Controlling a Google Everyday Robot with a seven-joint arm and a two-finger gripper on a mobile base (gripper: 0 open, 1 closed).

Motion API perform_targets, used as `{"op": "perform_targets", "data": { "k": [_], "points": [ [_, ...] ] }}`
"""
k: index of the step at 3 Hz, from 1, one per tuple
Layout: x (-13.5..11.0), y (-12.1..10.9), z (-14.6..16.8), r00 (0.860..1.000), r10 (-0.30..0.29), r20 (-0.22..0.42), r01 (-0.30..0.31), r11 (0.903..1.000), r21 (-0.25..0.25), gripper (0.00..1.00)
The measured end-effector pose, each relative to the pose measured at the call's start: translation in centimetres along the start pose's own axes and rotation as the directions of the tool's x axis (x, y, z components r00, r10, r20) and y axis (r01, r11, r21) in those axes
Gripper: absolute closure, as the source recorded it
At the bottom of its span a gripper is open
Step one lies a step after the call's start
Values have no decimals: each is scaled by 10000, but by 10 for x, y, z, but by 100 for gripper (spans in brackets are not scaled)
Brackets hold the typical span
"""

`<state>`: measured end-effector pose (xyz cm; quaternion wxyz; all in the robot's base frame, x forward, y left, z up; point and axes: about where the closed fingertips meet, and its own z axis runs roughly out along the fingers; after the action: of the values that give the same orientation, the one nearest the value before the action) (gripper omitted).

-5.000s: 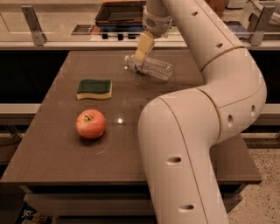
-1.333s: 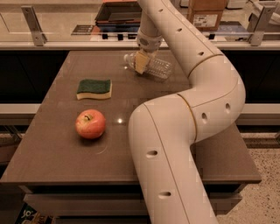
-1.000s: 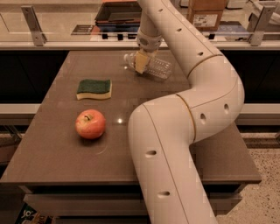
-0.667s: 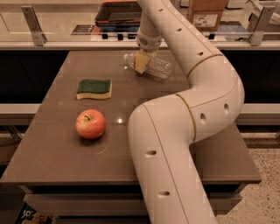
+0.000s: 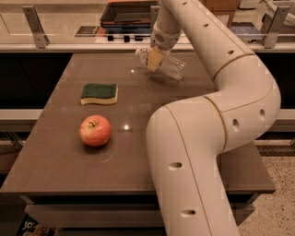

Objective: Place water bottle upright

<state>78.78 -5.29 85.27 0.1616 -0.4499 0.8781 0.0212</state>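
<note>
The water bottle [image 5: 171,67], clear ribbed plastic with a white cap, lies tilted at the far middle of the brown table [image 5: 138,147], cap end to the left. It hangs a little above the tabletop with a shadow under it. My gripper [image 5: 154,59] reaches down from above and is shut on the bottle near its neck. The tan fingers [image 5: 153,57] cover the label area.
A green sponge [image 5: 99,93] lies left of centre. A red apple [image 5: 95,130] sits in front of it. My white arm [image 5: 203,138] crosses the table's right half. A counter with a dark tray [image 5: 126,14] runs behind the far edge.
The gripper has closed on the bottle and lifted it slightly off the table. The bottle now sits higher and more tilted than before. Apple and sponge have not moved.
</note>
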Motion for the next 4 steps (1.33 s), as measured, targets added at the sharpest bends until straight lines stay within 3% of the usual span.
{"op": "perform_targets", "data": {
  "k": [1,2,4],
  "points": [
    [10,-5,-27,9982,191,576,-213,9991,370,100],
    [15,0,-67,9875,59,1578,-212,9952,955,100],
    [10,42,-108,9266,-1015,3621,427,9851,1668,100]
  ]
}}
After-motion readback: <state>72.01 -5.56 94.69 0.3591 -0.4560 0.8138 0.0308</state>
